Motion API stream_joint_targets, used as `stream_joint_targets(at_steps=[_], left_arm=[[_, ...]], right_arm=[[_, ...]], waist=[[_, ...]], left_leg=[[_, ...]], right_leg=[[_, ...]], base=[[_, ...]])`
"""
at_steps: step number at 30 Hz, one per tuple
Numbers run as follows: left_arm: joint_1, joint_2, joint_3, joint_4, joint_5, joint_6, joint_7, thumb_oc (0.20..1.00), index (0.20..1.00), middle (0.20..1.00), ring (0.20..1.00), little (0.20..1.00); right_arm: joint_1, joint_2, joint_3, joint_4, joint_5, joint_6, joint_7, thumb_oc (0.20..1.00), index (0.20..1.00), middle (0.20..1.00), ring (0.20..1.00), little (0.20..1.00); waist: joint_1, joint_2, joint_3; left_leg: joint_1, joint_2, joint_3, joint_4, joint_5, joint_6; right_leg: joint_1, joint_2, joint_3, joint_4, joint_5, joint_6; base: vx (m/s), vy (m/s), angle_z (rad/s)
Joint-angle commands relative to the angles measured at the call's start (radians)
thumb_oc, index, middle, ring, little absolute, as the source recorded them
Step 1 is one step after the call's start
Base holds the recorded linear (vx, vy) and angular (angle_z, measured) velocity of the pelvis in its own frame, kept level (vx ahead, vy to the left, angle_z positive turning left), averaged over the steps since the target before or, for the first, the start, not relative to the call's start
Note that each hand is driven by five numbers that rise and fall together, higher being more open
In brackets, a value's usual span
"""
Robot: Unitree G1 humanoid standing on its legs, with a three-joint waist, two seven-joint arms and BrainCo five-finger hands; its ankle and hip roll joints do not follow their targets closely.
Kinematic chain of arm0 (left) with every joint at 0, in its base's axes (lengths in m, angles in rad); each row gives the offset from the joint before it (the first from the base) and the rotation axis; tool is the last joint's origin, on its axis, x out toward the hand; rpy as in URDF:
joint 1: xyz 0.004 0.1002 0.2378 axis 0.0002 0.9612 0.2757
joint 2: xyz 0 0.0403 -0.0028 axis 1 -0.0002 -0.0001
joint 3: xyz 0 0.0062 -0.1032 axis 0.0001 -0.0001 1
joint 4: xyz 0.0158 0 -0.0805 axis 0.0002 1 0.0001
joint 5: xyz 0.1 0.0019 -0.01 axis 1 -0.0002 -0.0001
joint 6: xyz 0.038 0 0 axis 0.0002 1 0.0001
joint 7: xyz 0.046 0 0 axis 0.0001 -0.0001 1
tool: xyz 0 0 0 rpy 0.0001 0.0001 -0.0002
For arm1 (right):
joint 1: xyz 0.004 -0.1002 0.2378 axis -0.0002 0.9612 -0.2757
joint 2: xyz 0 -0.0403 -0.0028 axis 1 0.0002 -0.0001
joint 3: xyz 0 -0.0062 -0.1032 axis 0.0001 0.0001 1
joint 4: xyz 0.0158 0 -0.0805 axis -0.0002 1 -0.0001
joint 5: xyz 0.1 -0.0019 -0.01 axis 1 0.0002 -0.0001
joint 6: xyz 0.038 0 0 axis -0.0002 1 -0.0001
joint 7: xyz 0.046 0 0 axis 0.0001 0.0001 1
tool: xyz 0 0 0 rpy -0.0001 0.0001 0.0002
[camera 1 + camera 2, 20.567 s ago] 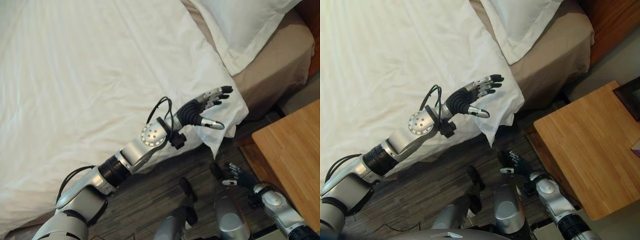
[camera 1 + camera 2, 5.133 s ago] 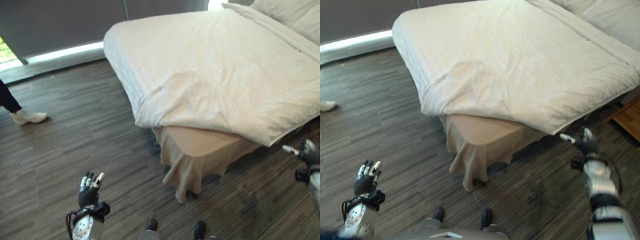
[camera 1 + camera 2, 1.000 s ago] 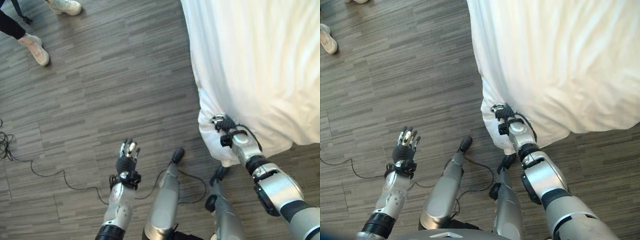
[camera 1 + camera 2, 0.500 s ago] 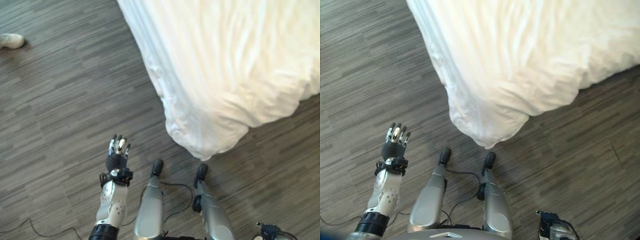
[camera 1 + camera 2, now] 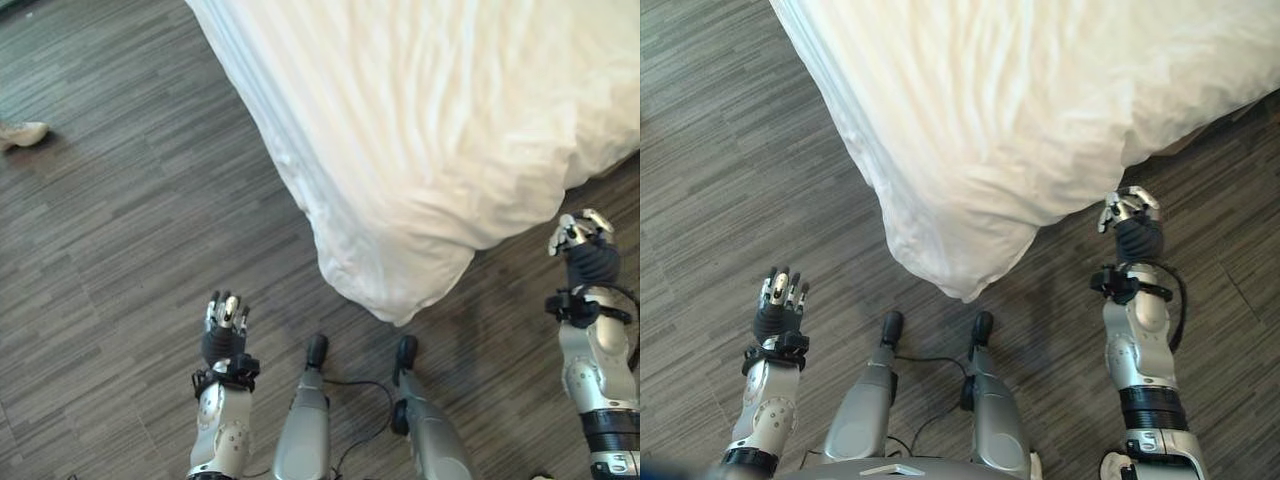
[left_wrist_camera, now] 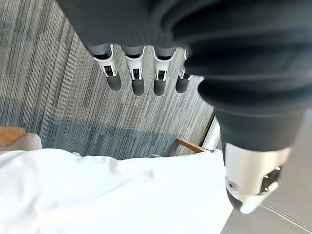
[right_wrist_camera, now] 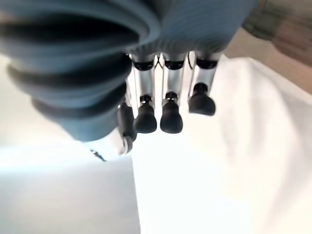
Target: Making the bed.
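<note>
The right hand [image 5: 1132, 222] closed a second ago and is now beside the bed at the duvet's edge, fingers still shut. The left hand [image 5: 224, 330] stays open over the floor [image 5: 110, 250]. The corner droops, probably needing another tug.

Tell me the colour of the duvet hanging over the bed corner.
The duvet is plain white, with soft creases and no pattern. It shows best in the left eye view.

Head views: look steeply down from above, sharing the duvet [image 5: 440, 130] corner and floor [image 5: 120, 250].
Left wrist view: close, past fingers [image 6: 138, 78] toward floor and duvet.
Right wrist view: very close over white duvet.
</note>
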Motion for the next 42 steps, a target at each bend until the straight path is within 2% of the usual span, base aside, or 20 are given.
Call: stream_joint_targets(at_steps=[1,9,14,15,18,22,24,25,27,30,31,35,36,37,38,39,40,42], left_arm=[[-0.006,0.026,0.003,-0.018,-0.008,-0.029,-0.035,1.000,1.000,1.000,1.000,1.000],[-0.021,0.021,-0.030,0.011,-0.031,-0.033,-0.042,1.000,1.000,1.000,1.000,1.000],[-0.037,0.015,-0.061,0.026,-0.044,-0.037,-0.036,1.000,1.000,1.000,1.000,1.000],[-0.048,0.017,-0.078,0.032,-0.048,-0.037,-0.031,1.000,1.000,1.000,1.000,1.000],[-0.062,0.012,-0.082,0.044,-0.048,-0.030,-0.024,1.000,1.000,1.000,1.000,1.000],[-0.062,0.007,-0.059,0.058,-0.050,-0.025,-0.021,1.000,1.000,1.000,1.000,1.000],[-0.050,-0.003,-0.049,0.056,-0.046,-0.021,-0.028,1.000,1.000,1.000,1.000,1.000],[-0.054,-0.007,-0.046,0.061,-0.046,-0.021,-0.025,1.000,1.000,1.000,1.000,1.000],[-0.060,-0.006,-0.042,0.063,-0.042,-0.027,-0.018,1.000,1.000,1.000,1.000,1.000],[-0.055,-0.004,-0.034,0.060,-0.029,-0.027,-0.017,1.000,1.000,1.000,1.000,1.000],[-0.048,0.010,-0.017,0.058,0.001,-0.026,-0.029,1.000,1.000,1.000,1.000,1.000],[-0.032,0.026,0.025,0.079,0.033,-0.030,-0.016,1.000,1.000,1.000,1.000,1.000],[-0.037,0.033,0.034,0.092,0.051,-0.032,-0.004,1.000,1.000,1.000,1.000,1.000],[-0.033,0.035,0.040,0.098,0.070,-0.030,0.000,1.000,1.000,1.000,1.000,1.000],[-0.039,0.046,0.042,0.126,0.111,-0.024,0.008,1.000,1.000,1.000,1.000,1.000],[-0.059,0.039,0.059,0.169,0.129,-0.028,0.014,1.000,1.000,1.000,1.000,1.000],[-0.058,0.040,0.059,0.170,0.129,-0.029,0.014,1.000,1.000,1.000,1.000,1.000],[-0.073,0.017,0.083,0.188,0.122,-0.032,0.035,1.000,1.000,1.000,1.000,1.000]], right_arm=[[-0.079,-0.052,0.058,0.049,-0.043,0.003,0.035,0.200,0.200,0.200,0.200,0.200],[-0.303,0.012,0.250,0.181,-0.077,0.042,0.035,0.200,0.200,0.200,0.200,0.200],[-0.403,0.076,0.287,0.315,-0.055,0.045,0.014,0.200,0.200,0.200,0.200,0.200],[-0.445,0.093,0.278,0.457,-0.061,0.052,-0.024,0.200,0.200,0.200,0.200,0.200],[-0.412,0.147,0.238,0.638,-0.018,0.071,-0.039,0.200,0.200,0.200,0.200,0.200],[-0.292,0.195,0.208,0.727,-0.008,0.089,-0.015,0.200,0.200,0.200,0.200,0.200],[-0.179,0.218,0.102,0.896,0.039,0.102,-0.015,0.200,0.200,0.200,0.200,0.200],[-0.155,0.228,0.033,0.929,0.118,0.092,-0.017,0.200,0.200,0.200,0.200,0.200],[-0.111,0.232,-0.040,1.003,0.184,0.082,-0.019,0.200,0.200,0.200,0.200,0.200],[-0.053,0.201,-0.081,1.067,0.160,0.093,-0.021,0.200,0.200,0.200,0.200,0.200],[-0.002,0.148,-0.123,1.086,0.110,0.102,-0.035,0.200,0.200,0.200,0.200,0.200],[0.105,0.092,-0.247,1.014,0.107,0.072,-0.070,0.200,0.200,0.200,0.200,0.200],[0.122,0.079,-0.266,0.990,0.086,0.062,-0.087,0.272,0.272,0.272,0.272,0.272],[0.151,0.076,-0.269,0.967,0.050,0.067,-0.096,1.000,1.000,1.000,1.000,1.000],[0.165,0.058,-0.252,0.949,-0.041,0.071,-0.122,1.000,1.000,1.000,1.000,1.000],[0.208,0.067,-0.241,0.830,-0.118,0.073,-0.149,1.000,1.000,1.000,1.000,1.000],[0.213,0.070,-0.242,0.823,-0.120,0.076,-0.153,1.000,1.000,1.000,1.000,1.000],[0.269,0.119,-0.251,0.624,-0.145,0.055,-0.171,1.000,1.000,1.000,1.000,1.000]], waist=[[0.023,0.019,-0.019],[0.067,0.042,-0.002],[0.086,0.054,0.010],[0.098,0.060,0.015],[0.106,0.070,0.022],[0.098,0.074,0.021],[0.083,0.079,0.017],[0.076,0.080,0.014],[0.062,0.081,0.006],[0.050,0.078,-0.005],[0.035,0.072,-0.023],[-0.002,0.056,-0.088],[-0.013,0.053,-0.111],[-0.020,0.052,-0.130],[-0.025,0.048,-0.153],[-0.039,0.047,-0.186],[-0.039,0.047,-0.184],[-0.054,0.047,-0.221]], left_leg=[[0.017,-0.015,0.044,-0.107,0.077,0.018],[0.002,-0.018,0.037,-0.107,0.088,0.016],[-0.008,-0.020,0.035,-0.107,0.092,0.016],[-0.010,-0.021,0.031,-0.107,0.093,0.016],[-0.002,-0.019,0.029,-0.107,0.087,0.017],[0.007,-0.021,0.025,-0.107,0.081,0.020],[0.018,-0.022,0.019,-0.107,0.072,0.025],[0.024,-0.023,0.021,-0.107,0.067,0.027],[0.030,-0.025,0.025,-0.107,0.064,0.029],[0.048,-0.026,0.030,-0.107,0.057,0.032],[0.070,-0.026,0.033,-0.107,0.048,0.036],[0.144,-0.032,0.043,-0.106,0.022,0.045],[0.163,-0.035,0.045,-0.105,0.016,0.047],[0.185,-0.036,0.046,-0.103,0.009,0.048],[0.209,-0.034,0.047,-0.100,0.002,0.049],[0.251,-0.032,0.054,-0.092,-0.011,0.055],[0.255,-0.032,0.054,-0.092,-0.012,0.055],[0.278,-0.034,0.056,-0.079,-0.019,0.060]], right_leg=[[0.022,-0.037,-0.003,0.013,-0.015,0.088],[0.014,-0.041,-0.010,0.013,-0.012,0.086],[0.006,-0.040,-0.015,0.013,-0.009,0.085],[0.007,-0.040,-0.019,0.013,-0.010,0.084],[0.020,-0.039,-0.026,0.013,-0.016,0.081],[0.034,-0.040,-0.029,0.013,-0.024,0.080],[0.050,-0.046,-0.036,0.013,-0.035,0.081],[0.055,-0.047,-0.037,0.013,-0.037,0.082],[0.059,-0.051,-0.036,0.013,-0.038,0.084],[0.071,-0.052,-0.034,0.013,-0.042,0.086],[0.091,-0.053,-0.030,0.014,-0.048,0.088],[0.157,-0.057,-0.018,0.023,-0.072,0.091],[0.173,-0.058,-0.015,0.032,-0.080,0.092],[0.193,-0.062,-0.014,0.038,-0.087,0.093],[0.215,-0.066,-0.011,0.042,-0.094,0.094],[0.253,-0.070,-0.008,0.054,-0.105,0.094],[0.257,-0.070,-0.008,0.054,-0.106,0.094],[0.278,-0.071,0.003,0.066,-0.111,0.092]], base=[[-0.02,-0.011,-0.03],[0.00,-0.001,0.00],[0.00,0.003,0.03],[0.01,0.004,0.06],[0.03,0.010,0.03],[0.05,0.013,0.03],[0.07,0.023,0.09],[0.07,0.030,0.11],[0.04,0.047,0.10],[0.06,0.037,-0.03],[0.11,0.027,-0.04],[0.15,0.036,-0.04],[0.14,0.050,-0.12],[0.13,0.029,-0.12],[0.16,0.027,-0.07],[0.10,0.007,-0.05],[0.09,0.014,-0.03],[0.04,0.011,-0.06]])
